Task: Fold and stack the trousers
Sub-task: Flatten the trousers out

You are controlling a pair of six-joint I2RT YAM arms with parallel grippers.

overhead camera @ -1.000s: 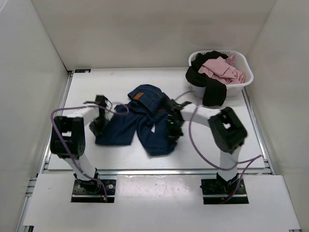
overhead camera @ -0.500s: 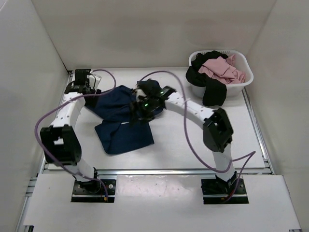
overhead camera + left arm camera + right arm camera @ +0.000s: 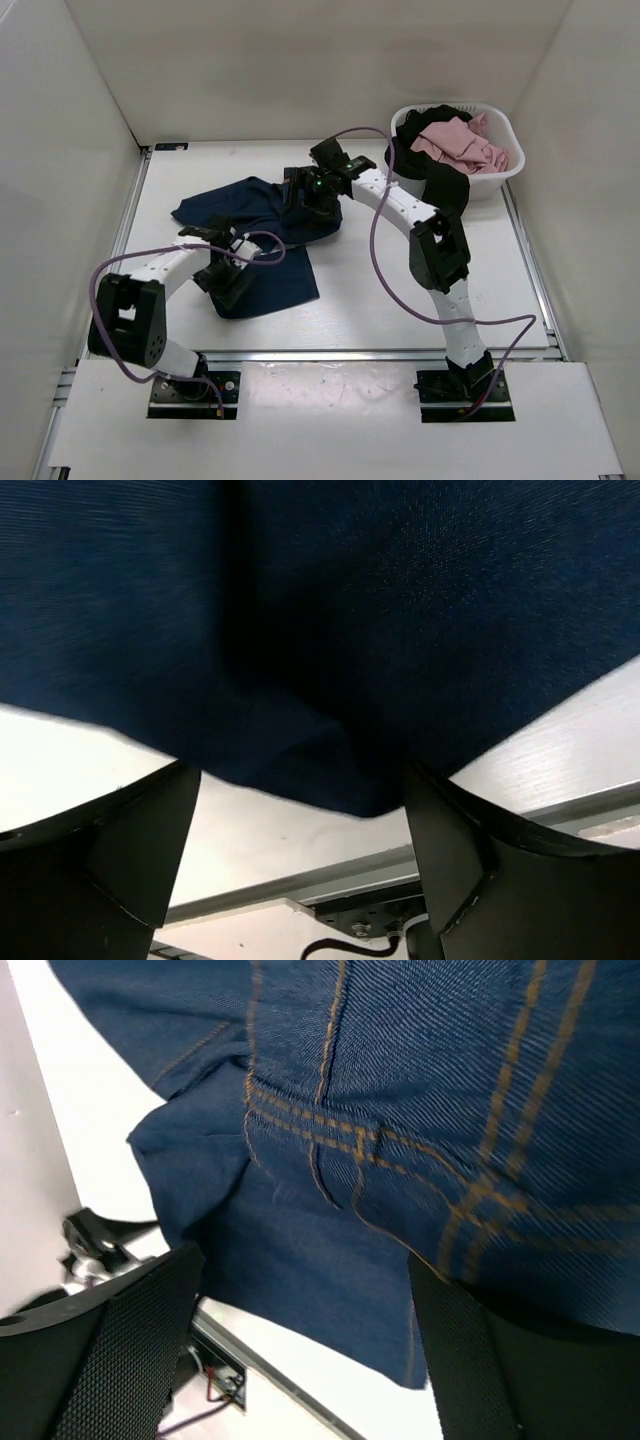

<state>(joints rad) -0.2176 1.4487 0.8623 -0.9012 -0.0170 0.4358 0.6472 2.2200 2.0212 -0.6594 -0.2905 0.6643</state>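
Note:
The trousers (image 3: 245,205) are dark navy jeans lying spread and rumpled on the white table (image 3: 400,290), left of centre. My left gripper (image 3: 228,282) hovers over their near edge, jaws wide apart and nothing pinched; in the left wrist view the trousers (image 3: 320,630) fill the top, with their hem dipping between the fingers of the left gripper (image 3: 300,785). My right gripper (image 3: 308,195) is open over the far right part. Orange seams of the trousers (image 3: 400,1060) show ahead of the right gripper (image 3: 300,1260).
A white laundry basket (image 3: 505,175) at the back right holds pink clothes (image 3: 455,140), and a black garment (image 3: 442,195) hangs over its rim onto the table. White walls close in three sides. A metal rail (image 3: 320,352) runs along the near edge.
Both grippers were shut on the bunched trousers and have opened. The trousers were carried toward the far left and laid out; my left arm came back nearer, my right went farther.

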